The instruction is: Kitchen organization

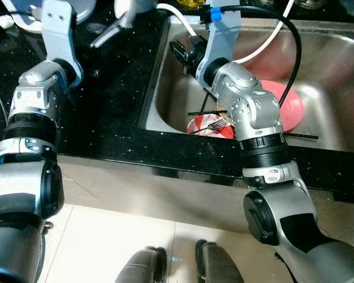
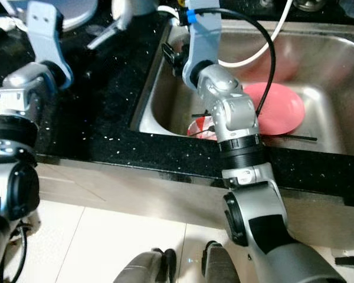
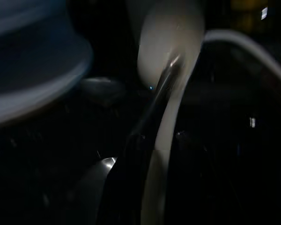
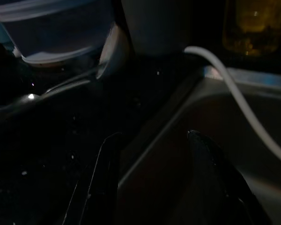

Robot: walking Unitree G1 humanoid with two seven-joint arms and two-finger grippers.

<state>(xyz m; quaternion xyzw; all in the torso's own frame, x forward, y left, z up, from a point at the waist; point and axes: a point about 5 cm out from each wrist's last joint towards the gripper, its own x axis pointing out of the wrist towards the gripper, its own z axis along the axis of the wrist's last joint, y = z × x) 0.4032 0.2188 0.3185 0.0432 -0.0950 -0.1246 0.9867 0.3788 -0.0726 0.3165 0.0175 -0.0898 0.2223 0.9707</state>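
1. I see the steel sink [image 1: 165, 76] set in the black counter [image 1: 106, 106]; a pink plate [image 1: 289, 103], a red bowl [image 1: 209, 127] and a fork [image 1: 215, 124] lie inside it.
2. My right gripper [image 4: 152, 154], fingers spread, straddles the sink's far-left rim.
3. My left gripper [image 3: 145, 140] pinches a white spoon [image 3: 166, 79] over the counter, left of the sink.

Both silver arms reach forward: the right gripper [image 4: 154, 178], fingers parted, over the sink's [image 1: 165, 76] left rim; the left arm left of the sink.

Head views bright; wrist views dark, perhaps slightly blurred.
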